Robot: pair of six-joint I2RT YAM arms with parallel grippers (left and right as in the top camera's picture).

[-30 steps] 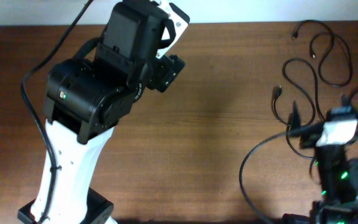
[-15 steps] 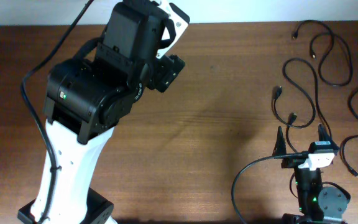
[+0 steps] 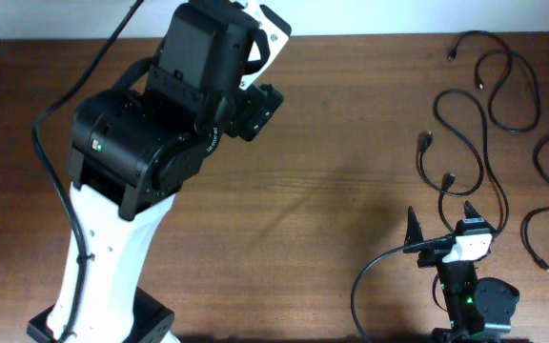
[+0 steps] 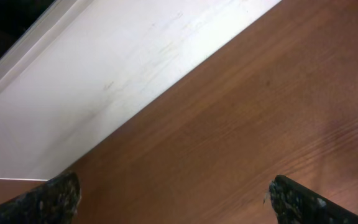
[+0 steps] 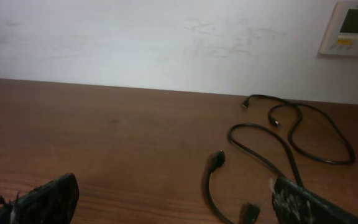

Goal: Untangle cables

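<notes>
Brown wood-grain table (image 3: 332, 191), scuffed white wall (image 5: 135, 37) behind it, small white control panel (image 5: 353, 28) on the wall

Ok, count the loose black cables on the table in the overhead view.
4, I think: corner cable looped top right; middle cable winding below it; edge cable and lower edge cable, both cut by the frame's right side. Crossings may hide another.
</notes>
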